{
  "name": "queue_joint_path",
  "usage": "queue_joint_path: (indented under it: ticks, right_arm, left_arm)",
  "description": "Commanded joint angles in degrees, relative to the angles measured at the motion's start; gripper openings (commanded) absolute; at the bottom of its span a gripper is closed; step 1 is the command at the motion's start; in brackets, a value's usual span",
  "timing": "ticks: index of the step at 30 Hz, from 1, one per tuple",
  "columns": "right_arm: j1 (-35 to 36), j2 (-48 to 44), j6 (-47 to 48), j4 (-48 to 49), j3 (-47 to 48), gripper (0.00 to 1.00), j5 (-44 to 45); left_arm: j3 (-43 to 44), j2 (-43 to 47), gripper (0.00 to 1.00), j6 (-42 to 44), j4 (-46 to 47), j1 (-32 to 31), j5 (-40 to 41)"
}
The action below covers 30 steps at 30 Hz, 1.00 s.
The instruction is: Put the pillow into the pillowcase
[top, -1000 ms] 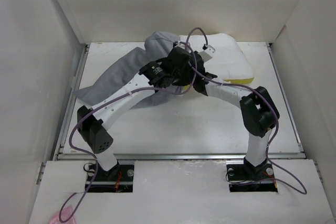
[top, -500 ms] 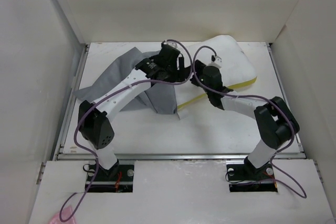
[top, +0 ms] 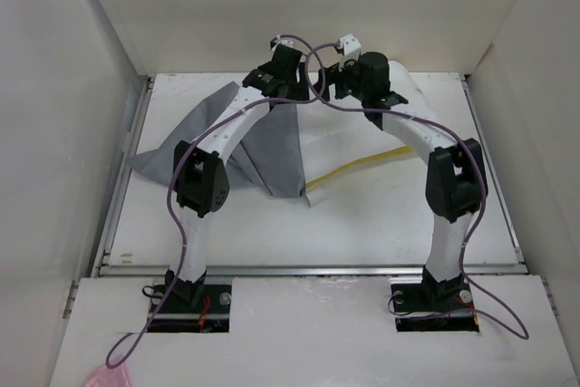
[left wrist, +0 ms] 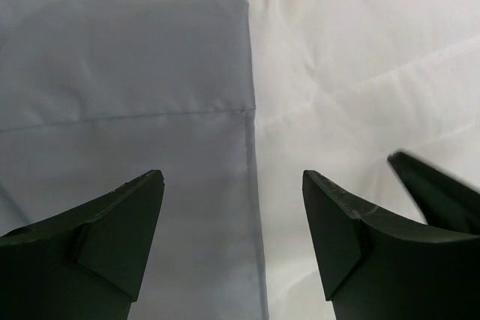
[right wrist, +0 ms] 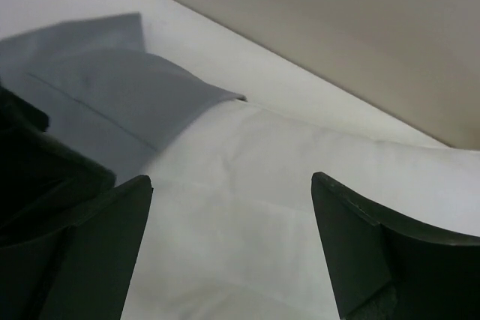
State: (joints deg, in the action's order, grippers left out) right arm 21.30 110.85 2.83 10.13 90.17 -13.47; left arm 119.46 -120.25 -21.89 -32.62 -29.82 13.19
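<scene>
Overhead view, left to centre: the pillowcase (top: 267,156) lies in loose folds on the table (top: 362,233), spreading from the left edge toward mid-frame. Its right-hand hem meets the pillow (top: 349,138), which lies centre to right of centre with a yellow band along its lower edge. How far the pillow reaches inside the grey fabric cannot be told.

Left gripper (left wrist: 232,237): jaws well apart, nothing between them. It hangs over the line where grey hem and white cushion meet (in its wrist view the hem runs roughly midway between the fingers).

Right gripper (right wrist: 232,249): jaws spread wide, nothing held. White pillow surface fills the space below it, and the grey hem corner sits in the upper left of its wrist view.

Seen from overhead, both wrists stand close together at upper centre, over the table's far edge.
</scene>
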Motion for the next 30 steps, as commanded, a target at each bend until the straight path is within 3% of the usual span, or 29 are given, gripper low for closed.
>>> queue_joint_path:
  ticks: [1, 4, 8, 9, 11, 13, 14, 17, 18, 20, 24, 30]
  right_arm:
    - [-3.8, 5.59, 8.6, -12.65, 7.18, 0.92, -5.42]
    - [-3.81, 10.34, 8.6, -16.18, 10.28, 0.92, -9.36]
    - [-3.81, 14.65, 7.36, -19.18, 10.29, 0.97, -12.54]
    - [-3.81, 16.23, 5.8, -19.18, 10.29, 0.97, -13.06]
    - [-3.81, 17.82, 5.78, -20.14, 10.98, 0.88, -14.2]
    - [-3.81, 18.87, 5.26, -20.15, 10.99, 0.74, -14.74]
    - [-3.81, 18.88, 4.73, -20.15, 10.3, 0.62, -15.61]
    - [-3.81, 18.18, 3.42, -16.38, 7.31, 0.4, -16.14]
    - [-3.81, 17.22, 3.41, -15.24, 5.56, 0.3, -16.14]
    - [-3.81, 15.72, 2.54, -12.78, 4.06, 0.0, -16.14]
    - [-3.29, 11.51, 1.74, -5.05, -1.39, 0.0, -19.74]
    - [2.07, 1.41, -2.81, 9.98, -10.36, 0.0, -17.9]
  left_arm:
    - [5.95, -3.58, 0.72, 3.61, -1.39, -0.24, -2.29]
    - [8.5, -7.45, 0.7, 3.61, -1.39, 0.29, -1.51]
    - [11.32, -10.36, 0.52, 2.12, -2.97, 0.91, 1.74]
    - [11.32, -10.88, 0.42, 2.11, -3.5, 0.91, 3.23]
    - [11.32, -10.89, 0.32, 2.11, -3.5, 1.44, 3.94]
    - [10.71, -10.89, 0.23, 2.11, -2.71, 1.44, 3.95]
    - [10.71, -11.58, 0.21, 2.81, -2.01, 1.44, 3.95]
    - [10.71, -13.69, 0.16, 3.87, -1.39, 1.44, 1.58]
    - [11.49, -14.22, 0.05, 3.87, -1.39, 1.44, 0.62]
    - [12.03, -14.23, 0.0, 3.87, -1.39, 1.44, -1.23]
    - [12.03, -12.04, 0.0, 5.28, 0.1, 1.44, -3.87]
    - [13.86, -5.72, 0.0, 8.53, 3.52, -0.14, -9.23]
